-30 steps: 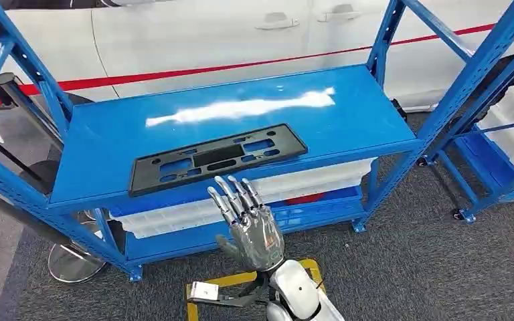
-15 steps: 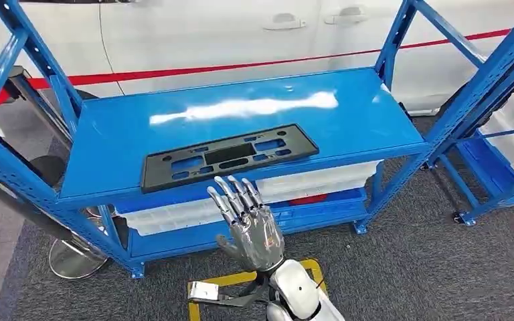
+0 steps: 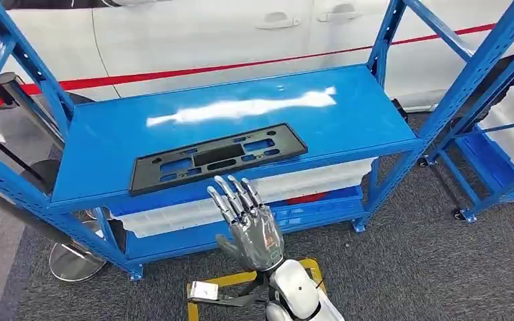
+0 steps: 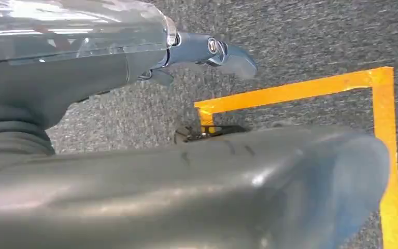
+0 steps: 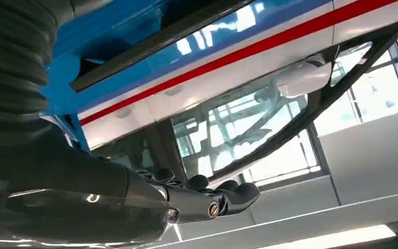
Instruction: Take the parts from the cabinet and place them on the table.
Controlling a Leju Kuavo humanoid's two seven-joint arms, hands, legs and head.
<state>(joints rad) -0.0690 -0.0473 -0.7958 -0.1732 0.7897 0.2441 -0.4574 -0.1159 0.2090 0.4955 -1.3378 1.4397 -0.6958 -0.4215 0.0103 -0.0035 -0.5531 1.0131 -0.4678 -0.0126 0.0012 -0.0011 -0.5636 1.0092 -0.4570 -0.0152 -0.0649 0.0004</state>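
Standing before you is the blue steel shelving rack [image 3: 348,107], with a white car body with a red stripe [image 3: 194,33] behind it. On the rack's top shelf, toward its front edge, lies the flat black plastic plate with rectangular cutouts [image 3: 217,157], untouched. White plastic bins [image 3: 321,180] sit on the shelf beneath; you cannot tell their contents. Beside the rack, a second blue rack [image 3: 502,134] holds more white bins. Compared with half a second ago the whole view has swung slightly; the plate keeps its place on the shelf. Your right hand [image 3: 247,224] hovers just in front of the rack's front edge, fingers spread, holding nothing. Your left hand [image 4: 207,52] hangs over grey carpet [image 3: 408,267] with yellow tape [image 4: 290,93]; it is open and holds nothing.
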